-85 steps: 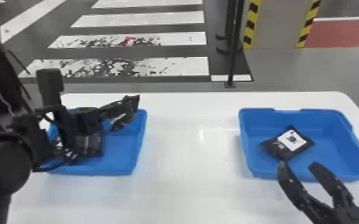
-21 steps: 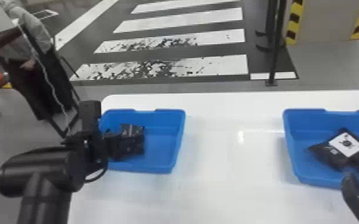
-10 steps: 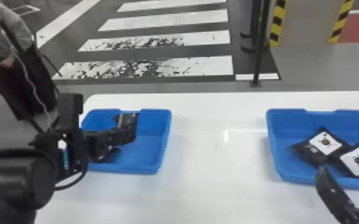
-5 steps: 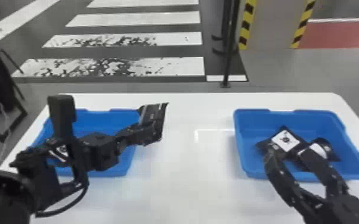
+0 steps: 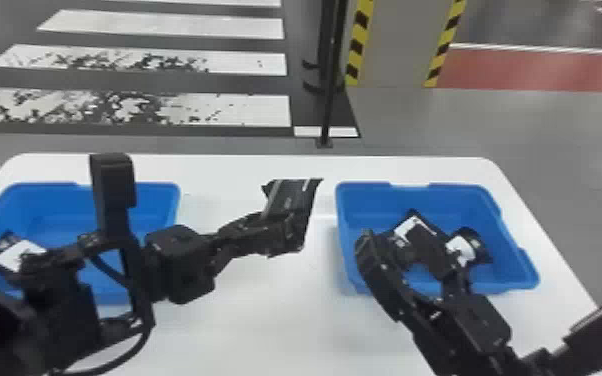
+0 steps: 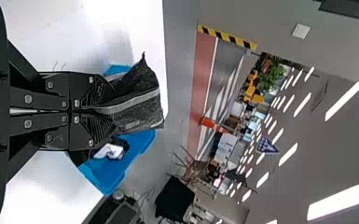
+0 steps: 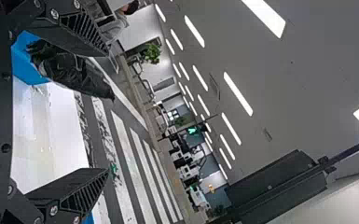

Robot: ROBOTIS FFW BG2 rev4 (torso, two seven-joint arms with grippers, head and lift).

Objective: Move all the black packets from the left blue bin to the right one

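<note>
Gripping a black packet above the bench, just short of the right bin, the left end effector called, in the head view, for a handover to the open right end effector, which would then release the packet into that bin. The bench was white and smooth, with a painted crossing beyond. The left wrist view showed its tips clenched on that packet; another packet lay in the left bin. In the right wrist view, that arm's fingers stood apart, ceiling lights beyond.
</note>
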